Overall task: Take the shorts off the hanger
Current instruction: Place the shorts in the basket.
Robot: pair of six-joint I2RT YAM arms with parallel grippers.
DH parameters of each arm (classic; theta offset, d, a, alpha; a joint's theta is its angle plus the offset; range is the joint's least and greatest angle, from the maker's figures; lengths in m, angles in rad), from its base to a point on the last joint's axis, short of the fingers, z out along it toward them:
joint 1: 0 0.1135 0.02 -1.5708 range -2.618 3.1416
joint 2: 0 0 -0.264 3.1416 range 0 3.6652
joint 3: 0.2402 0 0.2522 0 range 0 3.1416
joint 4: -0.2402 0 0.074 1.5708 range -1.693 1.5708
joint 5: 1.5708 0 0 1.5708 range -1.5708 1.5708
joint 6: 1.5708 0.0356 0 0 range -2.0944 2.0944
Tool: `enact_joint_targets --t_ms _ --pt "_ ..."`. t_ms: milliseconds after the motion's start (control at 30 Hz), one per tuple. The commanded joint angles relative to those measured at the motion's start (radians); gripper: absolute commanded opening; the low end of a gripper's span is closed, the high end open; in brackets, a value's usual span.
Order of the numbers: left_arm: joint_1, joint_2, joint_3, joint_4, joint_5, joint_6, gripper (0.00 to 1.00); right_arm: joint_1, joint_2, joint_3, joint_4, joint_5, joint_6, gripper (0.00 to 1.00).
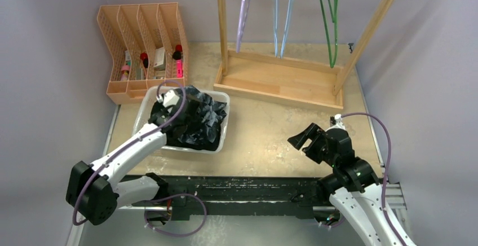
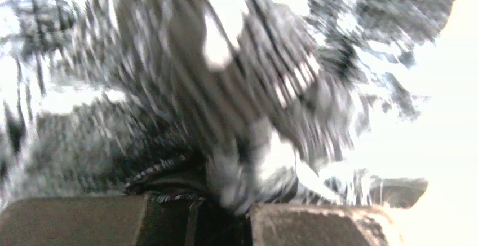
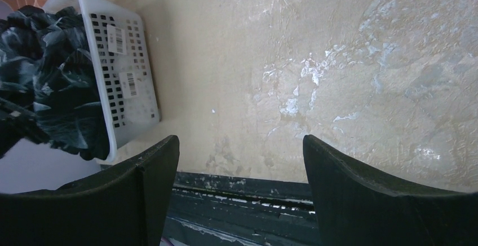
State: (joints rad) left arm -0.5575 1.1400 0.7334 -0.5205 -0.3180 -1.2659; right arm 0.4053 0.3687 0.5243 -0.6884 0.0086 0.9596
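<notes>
Organiser (image 1: 144,51): a peach desk file rack stood at ten o'clock on the table (image 1: 270,139), with small items in its slots.
Left gripper (image 1: 169,110): at nine o'clock, down in the white basket (image 1: 221,139); its jaws were nearly closed, and the blurred wrist view showed patterned cloth bunched right at the fingertips (image 2: 315,223), so it appeared pinched on the fabric.
Shorts (image 1: 197,119): the dark blue pair with pale pattern lay crumpled in the basket, right beside the file rack.
Hangers (image 1: 327,14): lilac, pale blue and green ones hung bare from the wooden rack (image 1: 282,79) at twelve to one o'clock.
Right gripper (image 1: 302,139): at four o'clock, hovering over bare tabletop, jaws wide apart and holding nothing.
Step in hand: judged to be the drop-off, the garment already off its hanger and in the basket.
Next move: likely calls for the left jaws to release the cloth and lift straight up without dragging fabric out.
</notes>
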Motion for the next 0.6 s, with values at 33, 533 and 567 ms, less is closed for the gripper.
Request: enact_joint_targets --t_ms 33,533,567 --pt "0.002 -0.037 0.35 -0.441 -0.399 0.119 0.05 -0.002 -0.003 0.027 0.027 0.002 0.016 0.82" --pt "0.016 0.236 -0.012 -0.137 -0.056 0.042 0.27 -0.002 -0.013 0.093 -0.067 0.021 0.008 0.81" --pt "0.014 0.247 0.011 -0.191 -0.104 0.015 0.26 -0.003 -0.023 0.101 -0.091 0.031 0.013 0.81"
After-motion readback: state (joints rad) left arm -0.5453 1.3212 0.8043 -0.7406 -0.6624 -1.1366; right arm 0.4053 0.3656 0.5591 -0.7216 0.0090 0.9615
